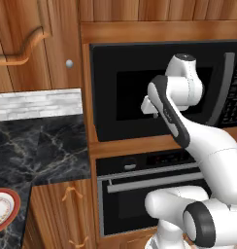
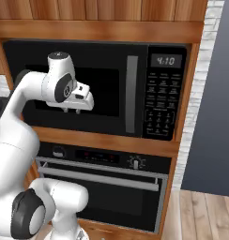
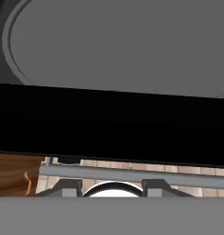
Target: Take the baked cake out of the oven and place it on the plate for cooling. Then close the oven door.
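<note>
The oven (image 1: 140, 163) sits below the microwave. Its oven door (image 1: 140, 204) is shut, and the silver bar handle (image 1: 154, 181) runs across the top of the door. The same oven door (image 2: 107, 194) and handle (image 2: 100, 176) show from the right side, and the handle (image 3: 132, 173) again from the hand. The baked cake is hidden. The plate (image 1: 0, 209), white with a red-orange rim, lies on the counter at the lower left. My gripper (image 1: 150, 111) (image 2: 72, 111) (image 3: 111, 188) hangs high in front of the microwave window, pointing down. It is open and holds nothing.
A black microwave (image 1: 135, 63) (image 2: 102, 56) with a keypad (image 2: 164, 101) and a vertical handle (image 2: 131, 93) stands just behind the hand. A black marble counter (image 1: 42, 151) lies to the left, with wooden cabinets (image 1: 38, 29) above. A pale brick wall edge (image 2: 194, 108) stands right of the oven column.
</note>
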Robot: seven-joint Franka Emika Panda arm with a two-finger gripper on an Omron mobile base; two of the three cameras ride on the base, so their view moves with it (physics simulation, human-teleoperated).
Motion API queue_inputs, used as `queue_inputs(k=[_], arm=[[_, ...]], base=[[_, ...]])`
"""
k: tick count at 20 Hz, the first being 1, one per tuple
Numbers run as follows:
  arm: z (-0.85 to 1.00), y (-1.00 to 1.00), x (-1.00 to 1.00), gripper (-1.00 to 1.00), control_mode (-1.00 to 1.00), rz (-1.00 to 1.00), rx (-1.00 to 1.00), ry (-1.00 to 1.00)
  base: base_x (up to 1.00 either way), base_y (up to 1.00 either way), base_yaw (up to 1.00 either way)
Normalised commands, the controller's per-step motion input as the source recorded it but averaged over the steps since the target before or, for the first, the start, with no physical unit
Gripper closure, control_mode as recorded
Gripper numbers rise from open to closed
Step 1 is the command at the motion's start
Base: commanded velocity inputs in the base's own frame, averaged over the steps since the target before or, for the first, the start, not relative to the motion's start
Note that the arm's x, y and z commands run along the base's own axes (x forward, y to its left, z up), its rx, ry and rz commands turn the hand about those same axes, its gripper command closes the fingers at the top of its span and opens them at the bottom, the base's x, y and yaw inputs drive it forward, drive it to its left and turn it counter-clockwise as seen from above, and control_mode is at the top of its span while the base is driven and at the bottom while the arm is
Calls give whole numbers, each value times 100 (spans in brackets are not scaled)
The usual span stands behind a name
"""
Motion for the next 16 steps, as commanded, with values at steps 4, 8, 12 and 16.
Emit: queue_inputs(k=[4,8,12,16], arm=[[0,0,0,-100,100,0,0,0],[0,0,0,-100,100,0,0,0],[0,0,0,-100,100,0,0,0],[0,0,0,-100,100,0,0,0]], base=[[-23,0,0],[-85,-15,0],[-34,-51,13],[0,-97,37]])
